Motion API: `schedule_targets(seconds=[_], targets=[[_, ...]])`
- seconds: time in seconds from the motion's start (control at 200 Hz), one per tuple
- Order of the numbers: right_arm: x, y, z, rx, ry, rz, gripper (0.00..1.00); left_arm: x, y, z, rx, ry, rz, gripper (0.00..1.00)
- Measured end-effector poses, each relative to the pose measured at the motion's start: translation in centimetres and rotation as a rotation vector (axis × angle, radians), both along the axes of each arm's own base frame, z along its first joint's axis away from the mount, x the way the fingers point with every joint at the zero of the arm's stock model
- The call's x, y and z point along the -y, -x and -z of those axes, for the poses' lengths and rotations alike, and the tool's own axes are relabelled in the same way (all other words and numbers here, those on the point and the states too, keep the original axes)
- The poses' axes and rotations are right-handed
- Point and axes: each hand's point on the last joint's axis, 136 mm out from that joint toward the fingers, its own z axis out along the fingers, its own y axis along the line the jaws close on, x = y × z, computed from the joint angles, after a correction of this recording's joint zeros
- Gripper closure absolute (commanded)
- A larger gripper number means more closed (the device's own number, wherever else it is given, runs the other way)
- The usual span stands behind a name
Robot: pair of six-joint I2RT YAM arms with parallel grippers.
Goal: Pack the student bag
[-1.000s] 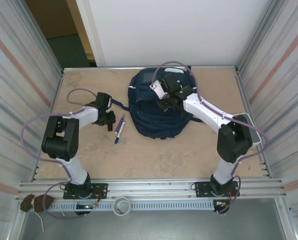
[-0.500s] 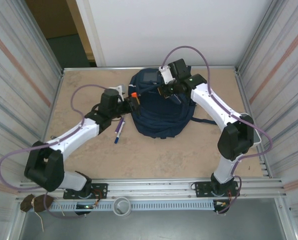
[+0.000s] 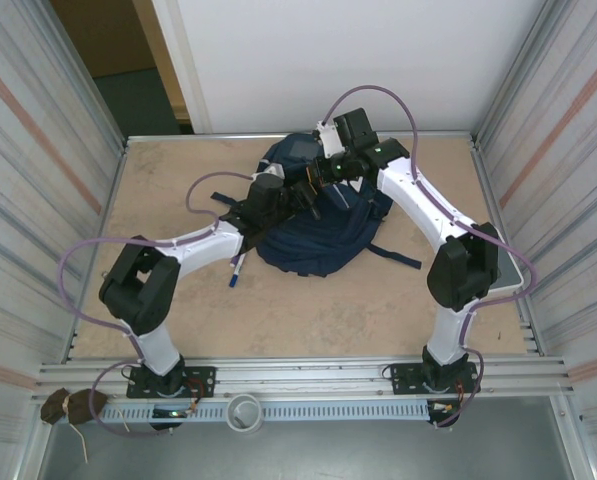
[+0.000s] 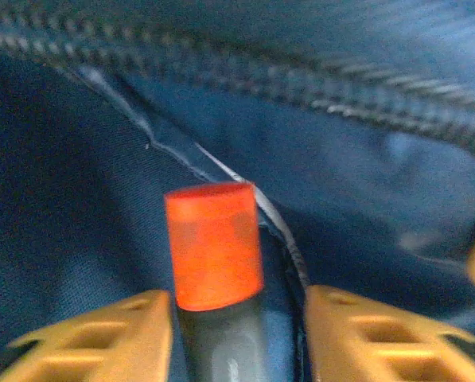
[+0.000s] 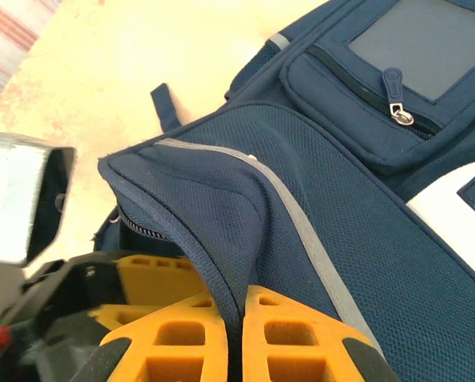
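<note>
The orange-capped marker (image 4: 213,255) runs off the bottom edge.

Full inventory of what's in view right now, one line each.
student bag: 1, navy blue, far centre of the table
marker: 1, orange cap on a dark body, inside the bag's opening
pen: 1, white with a blue end, on the table left of the bag
table: 1, tan
left gripper: 1, yellow fingers, open, one either side of the marker
right gripper: 1, yellow fingers, shut on the bag's edge fabric
</note>
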Motion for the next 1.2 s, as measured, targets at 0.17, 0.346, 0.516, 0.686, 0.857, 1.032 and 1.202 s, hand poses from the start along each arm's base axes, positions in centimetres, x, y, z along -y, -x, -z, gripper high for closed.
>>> schedule_targets(seconds=[0.17,0.346,0.516,0.686,0.857,1.032,1.202], targets=[[0.5,-0.3,0.0,-0.004,-0.007,0.009,1.0,-0.4,0.2,-0.5,0.027,-0.035,0.006,0.33],[0.8,-0.4,0.5,-0.015,-0.016,0.009,1.0,-2.6,3.7,-2.4,0.09,-0.135,0.085,0.26],[1.2,-0.2,1.5,-0.024,-0.008,0.012,1.0,-9.0,8.4,-1.9,0.109,-0.311,0.085,0.25],[1.7,-0.1,2.0,-0.027,-0.007,0.02,1.0,-17.4,9.2,4.5,-0.079,-0.511,0.002,0.26],[1.9,-0.2,2.1,-0.025,-0.008,0.025,1.0,-18.7,10.0,10.3,-0.276,-0.66,0.11,0.33],[2.1,0.0,2.3,-0.026,-0.008,0.027,1.0,-18.2,11.3,12.2,-0.349,-0.69,0.192,0.32],[2.6,-0.2,2.5,-0.027,-0.01,0.038,1.0,-17.1,13.0,12.7,-0.373,-0.722,0.257,0.39]])
